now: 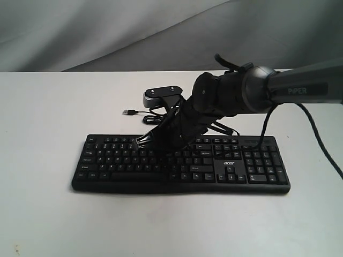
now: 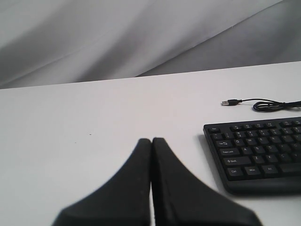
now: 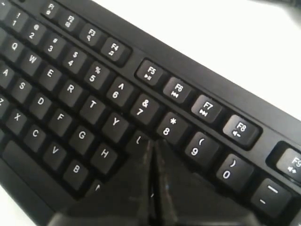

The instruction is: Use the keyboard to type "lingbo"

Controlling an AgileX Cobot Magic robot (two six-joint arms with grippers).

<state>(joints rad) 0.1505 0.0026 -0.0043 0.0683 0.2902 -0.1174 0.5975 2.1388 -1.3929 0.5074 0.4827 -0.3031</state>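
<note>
Right end effector [image 3: 151, 142]: fingers together, tip apparently on keyboard [image 3: 70, 89] | left end effector [image 2: 151, 140]: together, beside keyboard

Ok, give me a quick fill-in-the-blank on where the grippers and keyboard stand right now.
The right gripper, jaws ___, is over the keyboard's keys.
The left gripper is over the bare ___, beside the keyboard.
The keyboard's white logo reads ___.
Missing: shut; table; acer.
</note>
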